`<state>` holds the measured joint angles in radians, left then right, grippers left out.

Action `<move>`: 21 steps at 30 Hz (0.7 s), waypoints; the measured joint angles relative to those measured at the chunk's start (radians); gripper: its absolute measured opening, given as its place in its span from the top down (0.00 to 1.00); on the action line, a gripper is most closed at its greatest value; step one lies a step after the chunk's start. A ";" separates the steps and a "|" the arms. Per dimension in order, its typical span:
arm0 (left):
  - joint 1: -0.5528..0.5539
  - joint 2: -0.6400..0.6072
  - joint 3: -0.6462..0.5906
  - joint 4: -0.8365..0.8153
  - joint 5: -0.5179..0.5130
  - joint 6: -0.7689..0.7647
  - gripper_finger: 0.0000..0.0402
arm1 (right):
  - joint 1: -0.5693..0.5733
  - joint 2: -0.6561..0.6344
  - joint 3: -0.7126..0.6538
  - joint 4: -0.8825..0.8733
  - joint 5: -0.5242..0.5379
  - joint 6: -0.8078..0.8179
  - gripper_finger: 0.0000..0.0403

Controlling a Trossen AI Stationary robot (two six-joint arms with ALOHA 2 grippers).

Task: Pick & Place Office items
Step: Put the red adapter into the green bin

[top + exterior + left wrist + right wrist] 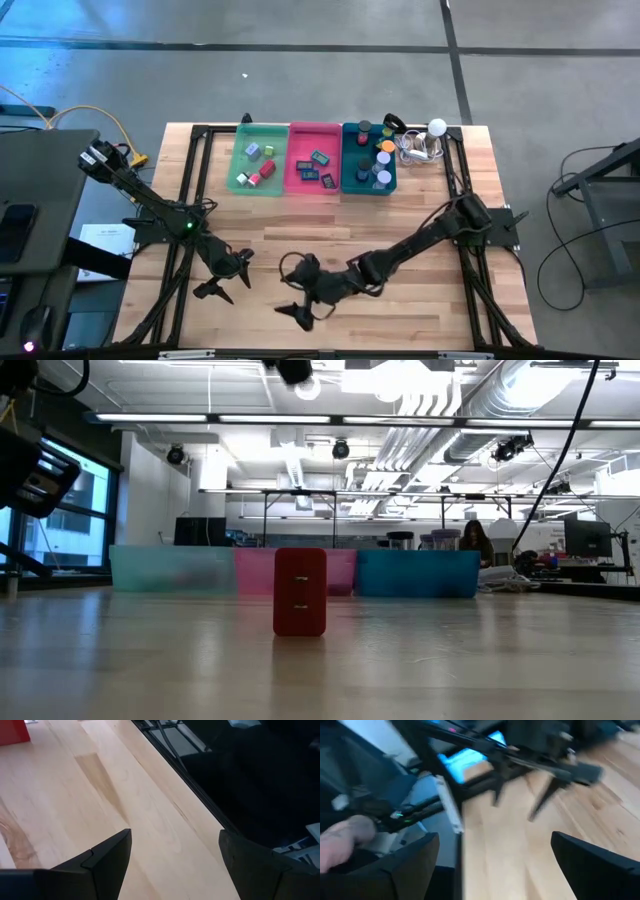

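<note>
- Three trays, green, pink and teal, line the table's far edge, with small items inside.
- Right gripper hangs near the front middle, jaws wide, holding nothing.
- Left gripper is just beside it, jaws wide, holding nothing.
- One red block stands upright on bare wood, two small slots on its face.
</note>
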<state>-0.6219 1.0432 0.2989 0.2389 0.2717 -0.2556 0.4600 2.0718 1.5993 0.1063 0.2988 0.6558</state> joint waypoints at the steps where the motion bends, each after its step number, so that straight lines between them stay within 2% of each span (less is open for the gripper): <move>1: 0.000 0.000 0.000 -0.001 0.002 -0.003 0.27 | 0.006 -0.005 0.000 0.017 0.003 -0.014 0.07; 11: -0.030 0.000 0.000 -0.009 0.046 -0.021 0.27 | 0.071 -0.080 0.000 0.018 0.128 -0.103 0.09; 21: -0.010 0.000 0.000 -0.013 0.042 0.019 0.27 | 0.158 -0.201 0.000 -0.117 0.354 -0.133 0.12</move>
<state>-0.6315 1.0435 0.2989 0.2263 0.3135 -0.2370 0.6177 1.8707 1.5997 -0.0108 0.6527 0.5231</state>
